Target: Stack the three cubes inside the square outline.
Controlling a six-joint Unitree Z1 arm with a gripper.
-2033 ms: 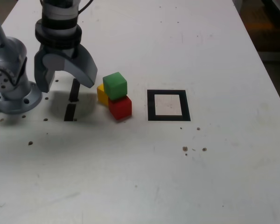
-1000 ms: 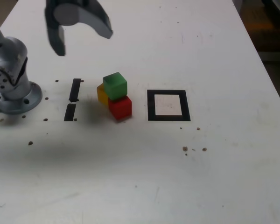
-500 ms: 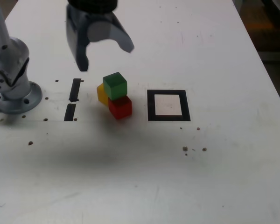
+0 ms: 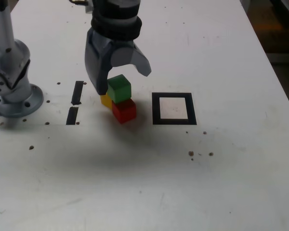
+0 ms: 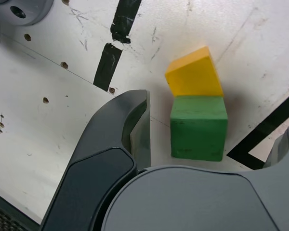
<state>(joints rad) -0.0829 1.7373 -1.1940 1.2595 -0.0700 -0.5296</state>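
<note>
Wrist view: green cube (image 5: 198, 126) sits between the spread claw (image 5: 209, 139) jaws, seemingly untouched.

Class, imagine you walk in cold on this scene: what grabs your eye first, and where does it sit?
The bright cluster of cubes mid-table: a green cube sits atop a red cube, with a yellow cube tucked behind. The dark gripper hangs right over them, jaws open, holding nothing. To the exterior view's right lies the black square outline, nothing inside it.
</note>
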